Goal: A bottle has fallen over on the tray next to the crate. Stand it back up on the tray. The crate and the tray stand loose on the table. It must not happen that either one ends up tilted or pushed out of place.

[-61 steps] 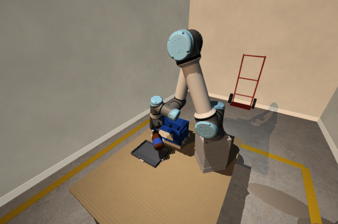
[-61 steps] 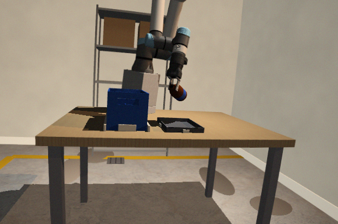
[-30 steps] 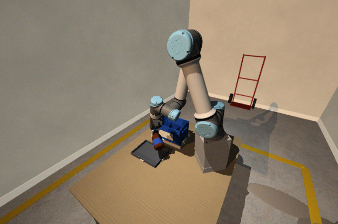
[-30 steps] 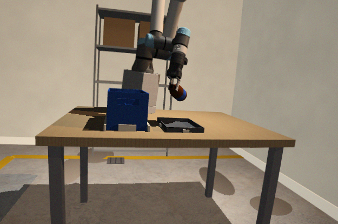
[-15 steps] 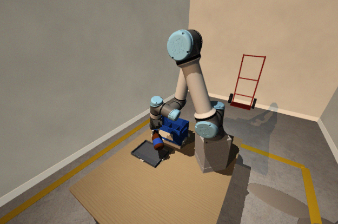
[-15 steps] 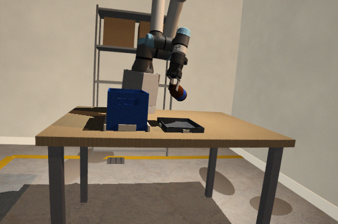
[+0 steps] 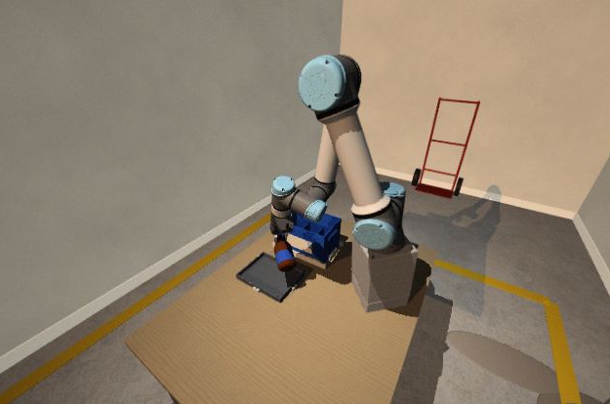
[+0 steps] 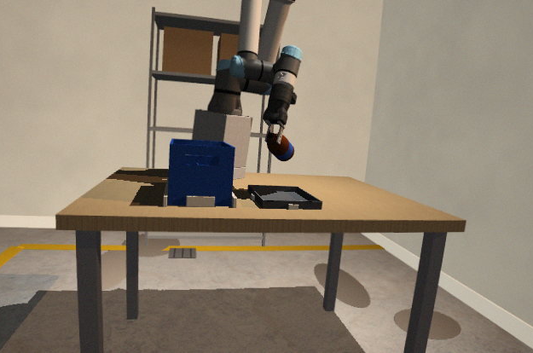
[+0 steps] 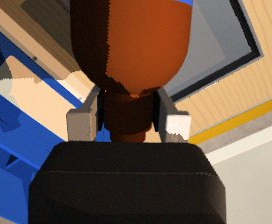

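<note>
Pincer [image 9: 128, 117] clenched on bottle [image 9: 132, 36] neck, tilted above tray [image 8: 285, 204]. Next: rotate upright, lower onto tray.

Brown bottle [image 8: 280, 146] with blue band; blue crate [image 8: 200, 172]; black tray [image 8: 285, 198].
</note>
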`<action>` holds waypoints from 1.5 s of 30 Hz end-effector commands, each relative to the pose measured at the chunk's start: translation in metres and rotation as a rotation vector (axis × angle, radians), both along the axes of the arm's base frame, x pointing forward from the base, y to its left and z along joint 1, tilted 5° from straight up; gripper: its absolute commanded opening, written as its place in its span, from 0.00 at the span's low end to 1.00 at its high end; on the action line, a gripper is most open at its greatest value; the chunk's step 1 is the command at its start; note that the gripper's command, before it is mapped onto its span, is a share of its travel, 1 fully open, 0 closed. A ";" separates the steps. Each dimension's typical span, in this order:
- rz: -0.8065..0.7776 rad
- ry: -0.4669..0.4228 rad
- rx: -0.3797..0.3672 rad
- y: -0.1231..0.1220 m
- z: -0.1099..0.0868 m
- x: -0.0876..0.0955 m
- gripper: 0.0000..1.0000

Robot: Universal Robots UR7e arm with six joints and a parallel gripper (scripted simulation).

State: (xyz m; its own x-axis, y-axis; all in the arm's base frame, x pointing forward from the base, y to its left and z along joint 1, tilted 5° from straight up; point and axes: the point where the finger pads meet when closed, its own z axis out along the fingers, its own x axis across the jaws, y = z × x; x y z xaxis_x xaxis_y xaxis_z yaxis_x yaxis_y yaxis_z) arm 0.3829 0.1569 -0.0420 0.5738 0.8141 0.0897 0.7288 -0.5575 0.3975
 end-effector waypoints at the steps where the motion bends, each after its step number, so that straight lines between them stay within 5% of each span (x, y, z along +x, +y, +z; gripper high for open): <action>1: -0.002 -0.017 -0.012 0.000 0.000 0.000 0.00; 15: -0.011 -0.090 -0.060 0.000 0.001 0.000 0.00; 45: -0.013 -0.105 -0.069 0.001 0.001 -0.001 0.00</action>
